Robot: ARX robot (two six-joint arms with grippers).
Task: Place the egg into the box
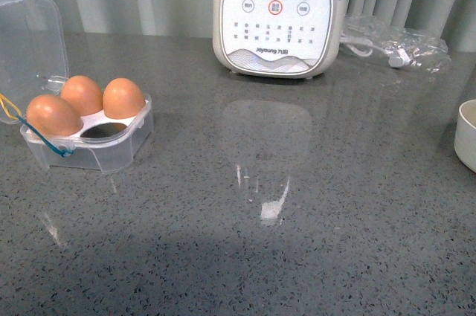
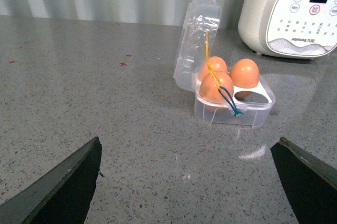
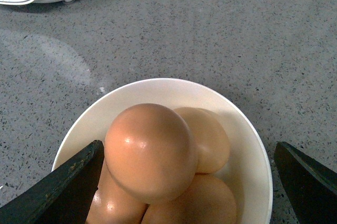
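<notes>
At the left of the front view, the box [image 1: 97, 145] sits with its lid open on a grey counter [image 1: 297, 219]. It holds three eggs [image 1: 123, 98], and one cell is bare. A white appliance [image 1: 279, 15] stands at top centre. A white cup [image 1: 467, 134] shows at the right edge. The right claw [image 3: 188, 144] is spread wide over that cup, where the egg [image 3: 150, 150] tops a pile, unpinched. The left claw [image 2: 187, 142] is spread too and holds nothing.

"Joyoung" on white appliance [image 1: 277, 18] (front panel)
</notes>
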